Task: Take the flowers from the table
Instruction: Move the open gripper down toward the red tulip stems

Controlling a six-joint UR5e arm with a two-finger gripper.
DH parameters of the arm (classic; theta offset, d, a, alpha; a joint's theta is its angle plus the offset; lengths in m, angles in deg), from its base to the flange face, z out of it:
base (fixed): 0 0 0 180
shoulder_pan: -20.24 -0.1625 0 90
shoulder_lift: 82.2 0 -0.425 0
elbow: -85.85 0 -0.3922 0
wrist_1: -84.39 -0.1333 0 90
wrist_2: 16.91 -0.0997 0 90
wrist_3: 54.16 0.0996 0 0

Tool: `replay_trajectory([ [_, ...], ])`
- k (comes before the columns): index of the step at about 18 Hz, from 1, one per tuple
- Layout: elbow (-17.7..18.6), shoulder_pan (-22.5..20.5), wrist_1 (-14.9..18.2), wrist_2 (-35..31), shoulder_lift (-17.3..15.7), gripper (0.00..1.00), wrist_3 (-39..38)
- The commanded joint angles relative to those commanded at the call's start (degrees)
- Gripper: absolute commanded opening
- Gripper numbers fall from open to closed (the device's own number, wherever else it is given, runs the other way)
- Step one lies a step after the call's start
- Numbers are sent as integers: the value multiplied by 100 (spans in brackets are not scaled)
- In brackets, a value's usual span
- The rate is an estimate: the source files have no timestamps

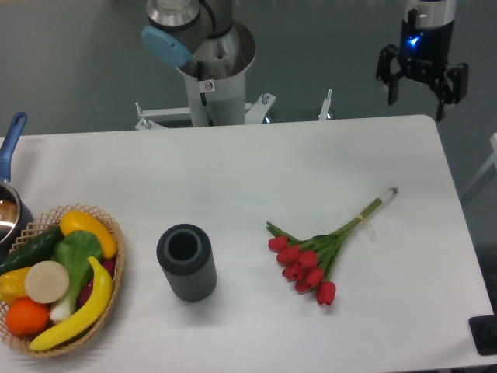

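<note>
A: Tool (419,97)?
B: Up at 1 o'clock, above the bench's (233,167) far right corner. Fingers spread wide, nothing held.
A: Flowers (326,252)?
B: Lying flat on the bench, right of centre, around 4 o'clock. Red buds point toward 7, stems run out toward 1. Well apart from the tool.
A: Neighbours?
B: Dark ribbed cylinder (186,262) standing upright, at 9 o'clock from the buds, not touching. Woven basket (112,268) of fruit and vegetables at the 8 o'clock corner. Pot with blue handle (9,194) at the left edge.
</note>
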Motion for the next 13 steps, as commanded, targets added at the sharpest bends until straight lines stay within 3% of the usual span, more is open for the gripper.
replay_trajectory([
  [9,123,167,-44,9,62,100,-201],
  [13,185,377,-325,9,236,100,-1088],
])
